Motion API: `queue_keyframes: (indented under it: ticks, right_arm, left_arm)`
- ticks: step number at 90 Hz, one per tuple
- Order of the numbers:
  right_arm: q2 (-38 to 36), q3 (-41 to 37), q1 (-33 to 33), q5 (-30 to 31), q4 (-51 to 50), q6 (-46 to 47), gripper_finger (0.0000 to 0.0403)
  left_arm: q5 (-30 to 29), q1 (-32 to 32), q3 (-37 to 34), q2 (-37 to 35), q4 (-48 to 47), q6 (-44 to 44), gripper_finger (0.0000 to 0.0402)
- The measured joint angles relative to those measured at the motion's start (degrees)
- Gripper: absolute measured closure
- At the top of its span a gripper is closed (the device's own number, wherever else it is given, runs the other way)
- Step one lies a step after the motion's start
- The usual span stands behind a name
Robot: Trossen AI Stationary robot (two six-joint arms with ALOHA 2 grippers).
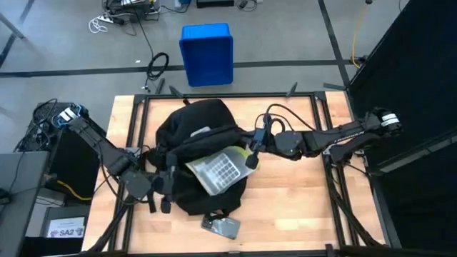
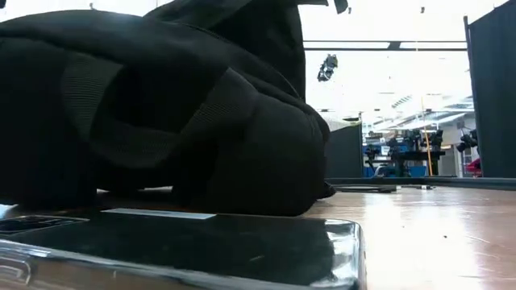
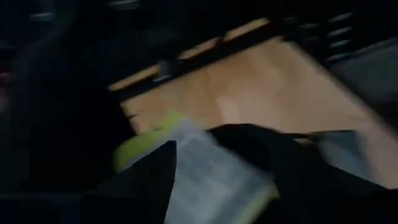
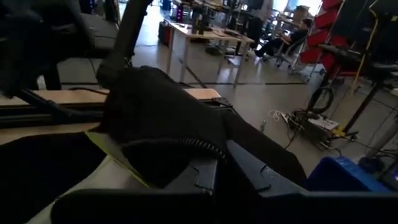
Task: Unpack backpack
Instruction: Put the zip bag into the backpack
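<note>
Pulling the flat grey keypad thing [image 1: 221, 170] out needs a slow, straight tug. The backpack [image 1: 196, 128] lies mid-bench. The right gripper [image 1: 251, 155] looks pinched on the backpack's zipped edge; the left gripper [image 1: 161, 187] is over the bag's side, though I cannot tell how tightly it grips, if at all.

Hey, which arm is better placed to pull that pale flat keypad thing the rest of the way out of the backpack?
Probably the left. Its end effector sits facing the keypad item at the backpack opening. The right end effector is at the bag's other side, seemingly holding the fabric.
</note>
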Motion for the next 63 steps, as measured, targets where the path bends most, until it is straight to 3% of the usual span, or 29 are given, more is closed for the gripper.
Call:
queue_keyframes:
  ticks: [21, 63]
  right_arm:
    - [0.02, 0.00, 0.70, -0.16, 1.27, -0.04, 0.0403]
    - [0.04, 0.00, 1.02, -0.22, 1.39, 0.00, 0.0403]
  left_arm:
    - [-13.58, 3.04, 0.00, 0.84, 0.21, 2.61, 0.0156]
    - [-20.34, 11.15, -0.02, 0.81, -0.48, 2.71, 0.0106]
